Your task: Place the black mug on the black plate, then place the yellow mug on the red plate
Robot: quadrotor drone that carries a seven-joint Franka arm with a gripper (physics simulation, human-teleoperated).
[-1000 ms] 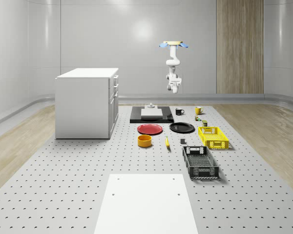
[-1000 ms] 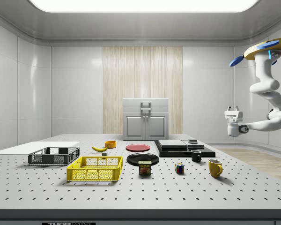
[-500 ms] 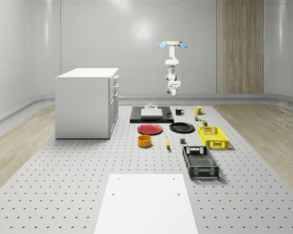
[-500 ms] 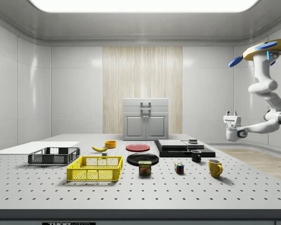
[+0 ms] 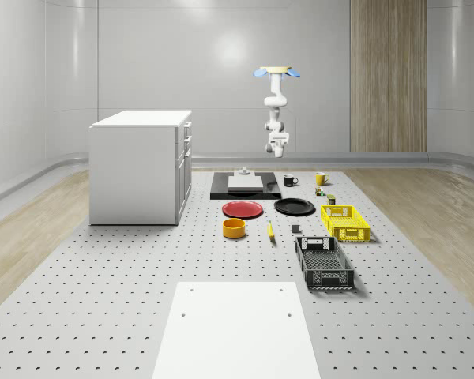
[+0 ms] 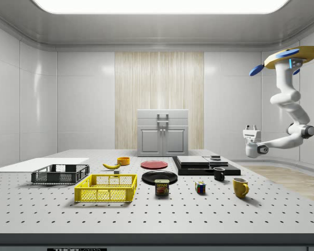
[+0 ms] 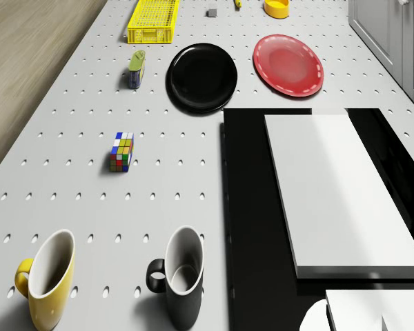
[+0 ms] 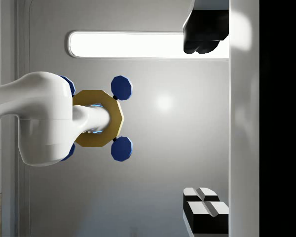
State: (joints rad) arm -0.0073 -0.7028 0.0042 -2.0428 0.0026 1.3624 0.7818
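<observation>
White cabinet (image 5: 141, 166), yellow crate (image 5: 344, 222), black crate (image 5: 324, 263), banana (image 5: 270, 230), orange bowl (image 5: 234, 228)

The drone (image 6: 286, 57) hovers high, arm bent, pincer (image 6: 249, 127) pointing upward, fingers apart.

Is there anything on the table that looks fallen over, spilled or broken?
Nothing stands out. The black mug and yellow mug stand upright beside each other, and the black plate and red plate lie flat and bare.
</observation>
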